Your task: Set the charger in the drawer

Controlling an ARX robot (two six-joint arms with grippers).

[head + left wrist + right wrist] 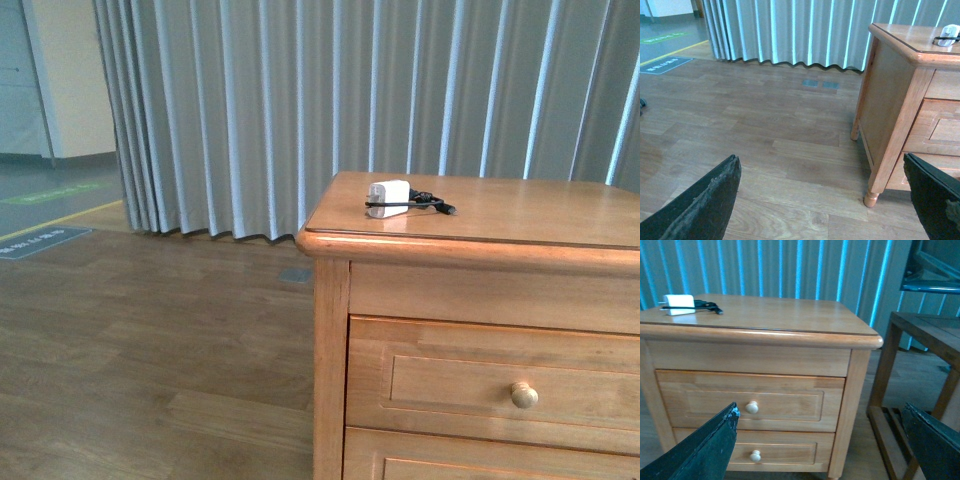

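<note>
Honey-coloured wooden cabinet top [530,215], white charger [388,193] lying toward its left edge, black cable [432,203] alongside

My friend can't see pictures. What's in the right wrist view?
A small white charger with a black cable lies on a wooden cabinet, near a front corner. The top drawer and the lower drawer are both shut, each with a round pale knob. The right tool is open in front, holding nothing.
</note>
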